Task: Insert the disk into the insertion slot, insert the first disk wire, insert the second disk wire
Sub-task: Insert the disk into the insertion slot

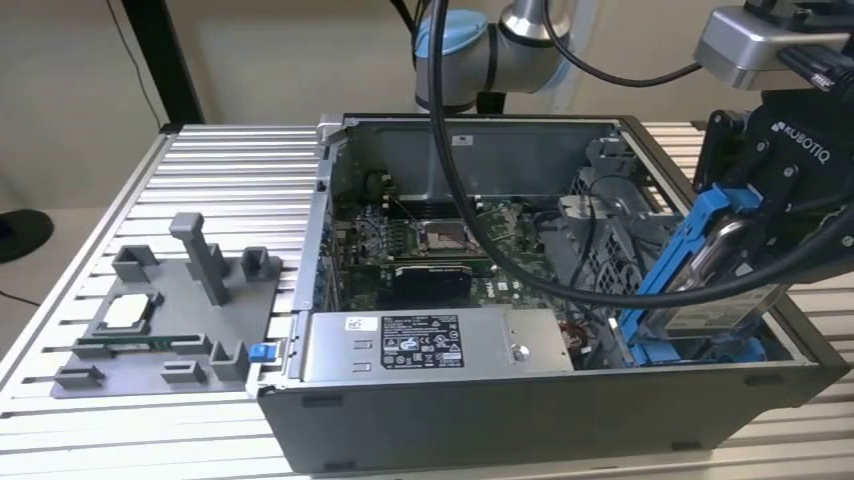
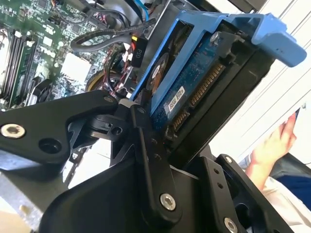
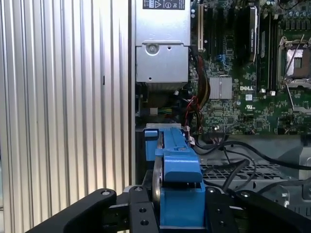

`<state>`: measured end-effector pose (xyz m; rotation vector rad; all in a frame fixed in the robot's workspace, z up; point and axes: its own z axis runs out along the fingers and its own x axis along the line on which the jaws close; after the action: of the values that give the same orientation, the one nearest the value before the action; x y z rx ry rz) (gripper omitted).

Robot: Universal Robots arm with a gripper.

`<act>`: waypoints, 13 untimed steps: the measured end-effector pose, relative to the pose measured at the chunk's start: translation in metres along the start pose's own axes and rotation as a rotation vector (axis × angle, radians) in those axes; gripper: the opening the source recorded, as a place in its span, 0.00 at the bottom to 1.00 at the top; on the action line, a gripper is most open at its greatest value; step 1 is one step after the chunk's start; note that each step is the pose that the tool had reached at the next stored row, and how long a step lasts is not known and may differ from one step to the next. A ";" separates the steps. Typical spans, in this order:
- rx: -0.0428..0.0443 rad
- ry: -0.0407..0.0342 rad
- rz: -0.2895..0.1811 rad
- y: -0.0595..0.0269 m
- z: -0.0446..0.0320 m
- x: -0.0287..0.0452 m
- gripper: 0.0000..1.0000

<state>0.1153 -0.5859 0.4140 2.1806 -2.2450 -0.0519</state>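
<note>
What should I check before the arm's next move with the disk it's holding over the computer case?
1. Grip: ok. The gripper is shut on the disk, clamping its blue carrier.
2. Disk seated in the insertion slot: not ok. In the exterior view the disk stands tilted, its upper end above the case.
3. Path clear of cables: cannot tell. Black ones lie right beside the disk.
4. Access to the connector on the disk: ok. Nothing is plugged in.
5. Person's hand clear: ok. It is apart from the disk.
</note>
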 end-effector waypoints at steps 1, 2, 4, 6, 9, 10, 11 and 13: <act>0.0001 -0.0001 0.000 -0.0001 0.0007 0.0000 0.00; 0.0001 0.0001 0.000 -0.0002 0.0012 0.0000 0.00; 0.0002 0.0000 0.000 -0.0003 0.0026 0.0000 0.00; 0.0000 0.0000 0.000 -0.0004 0.0041 0.0000 0.00; 0.0000 0.0001 0.000 -0.0004 0.0062 0.0000 0.00; 0.0000 0.0001 0.000 -0.0004 0.0069 0.0001 0.00; 0.0004 -0.0016 0.000 -0.0006 0.0087 0.0003 0.00; 0.0000 -0.0007 0.000 -0.0006 0.0095 0.0001 0.00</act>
<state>0.1156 -0.5859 0.4045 2.1810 -2.2453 -0.0526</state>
